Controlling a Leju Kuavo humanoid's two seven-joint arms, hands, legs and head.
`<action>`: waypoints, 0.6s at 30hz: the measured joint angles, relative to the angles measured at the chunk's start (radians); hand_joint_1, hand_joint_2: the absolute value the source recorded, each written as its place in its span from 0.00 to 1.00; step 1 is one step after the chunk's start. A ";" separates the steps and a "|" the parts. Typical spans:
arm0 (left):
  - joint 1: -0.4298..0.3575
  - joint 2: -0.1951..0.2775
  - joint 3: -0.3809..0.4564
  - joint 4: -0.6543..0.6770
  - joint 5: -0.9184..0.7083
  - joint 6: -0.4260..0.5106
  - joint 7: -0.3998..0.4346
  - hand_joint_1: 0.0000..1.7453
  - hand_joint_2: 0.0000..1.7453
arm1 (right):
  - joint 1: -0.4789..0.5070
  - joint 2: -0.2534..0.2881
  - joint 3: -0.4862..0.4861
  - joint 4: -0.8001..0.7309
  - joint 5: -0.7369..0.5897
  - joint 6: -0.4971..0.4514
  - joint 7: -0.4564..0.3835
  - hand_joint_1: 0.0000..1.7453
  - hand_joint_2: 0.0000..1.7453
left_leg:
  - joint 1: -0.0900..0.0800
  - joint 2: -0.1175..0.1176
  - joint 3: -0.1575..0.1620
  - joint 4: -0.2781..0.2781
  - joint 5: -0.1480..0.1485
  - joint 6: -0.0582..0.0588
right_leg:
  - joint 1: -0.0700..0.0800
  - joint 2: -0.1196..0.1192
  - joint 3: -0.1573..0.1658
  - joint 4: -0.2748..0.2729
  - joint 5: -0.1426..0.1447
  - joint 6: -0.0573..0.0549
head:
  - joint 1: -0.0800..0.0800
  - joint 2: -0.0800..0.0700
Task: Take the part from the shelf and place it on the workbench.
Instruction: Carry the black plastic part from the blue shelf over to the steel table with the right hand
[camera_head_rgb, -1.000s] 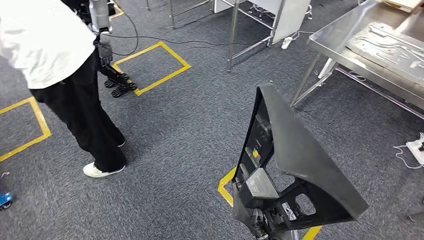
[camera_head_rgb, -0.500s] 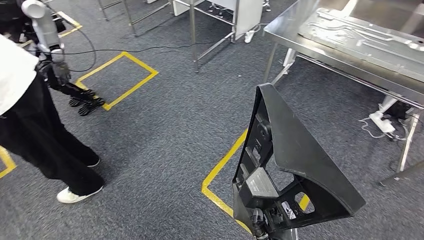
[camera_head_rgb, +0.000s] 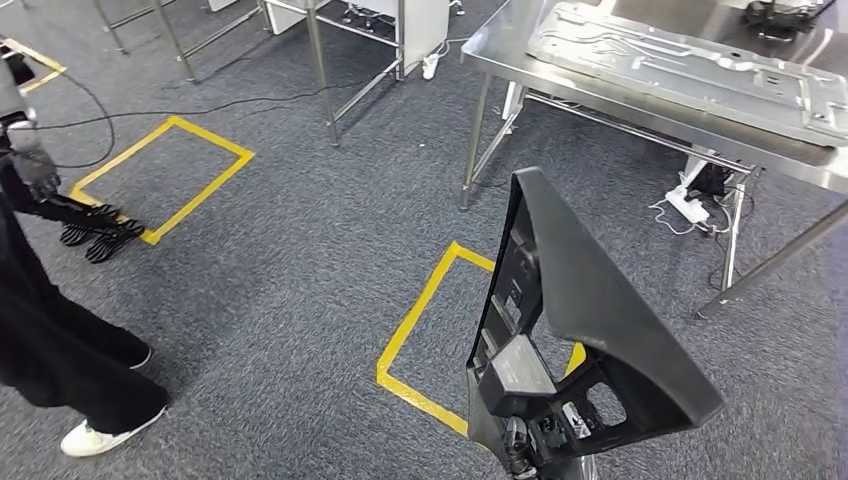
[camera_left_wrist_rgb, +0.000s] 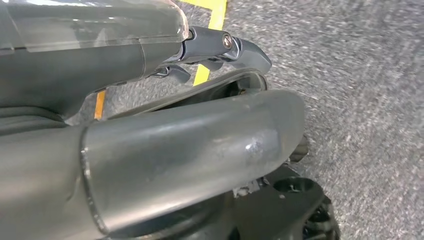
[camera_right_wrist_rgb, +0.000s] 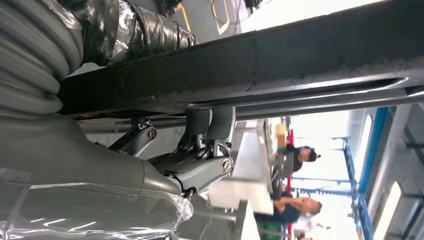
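Note:
The part (camera_head_rgb: 585, 310) is a large black plastic panel with a curved outer shell and cut-outs. It stands upright in front of me, low in the head view. Dark fingers (camera_head_rgb: 515, 443) of one of my hands show through its lower end. In the left wrist view my left hand (camera_left_wrist_rgb: 190, 150) is open over the carpet and yellow tape. In the right wrist view my right hand (camera_right_wrist_rgb: 197, 162) grips the part's black rim (camera_right_wrist_rgb: 280, 60). The steel workbench (camera_head_rgb: 610, 112) stands ahead at upper right, apart from the part.
A grey metal plate (camera_head_rgb: 690, 65) lies on the workbench, with a power strip (camera_head_rgb: 690, 205) and cables beneath. A person in black trousers (camera_head_rgb: 50, 345) stands at far left beside another robot's arm (camera_head_rgb: 30, 170). Yellow tape squares (camera_head_rgb: 420, 320) mark the carpet. Steel table legs (camera_head_rgb: 320, 75) stand behind.
The whole picture has shifted: my view turned right, so the workbench now sits nearer the middle and the person has slid to the left edge. The part keeps its place in my right hand.

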 joint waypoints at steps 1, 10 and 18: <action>-0.001 -0.001 0.000 0.000 0.000 0.000 0.000 0.00 0.00 | -0.001 0.000 0.000 0.000 0.000 0.000 0.001 1.00 1.00 | -0.002 0.009 0.004 0.001 -0.003 -0.004 | 0.004 -0.017 0.032 -0.060 0.020 -0.006 | 0.000 0.000; -0.003 -0.001 0.002 0.000 -0.001 -0.001 -0.001 0.00 0.00 | -0.002 0.001 0.001 0.001 0.002 -0.002 0.003 1.00 1.00 | 0.000 -0.063 -0.078 0.214 -0.133 -0.044 | 0.000 0.042 0.056 -0.126 0.043 -0.052 | -0.001 0.000; 0.001 0.001 0.002 0.000 -0.009 -0.002 -0.001 0.00 0.00 | -0.005 0.001 0.001 0.007 0.002 -0.004 0.011 1.00 1.00 | 0.002 -0.149 -0.019 0.022 0.002 -0.028 | 0.000 0.145 0.046 -0.105 0.039 -0.033 | -0.001 0.000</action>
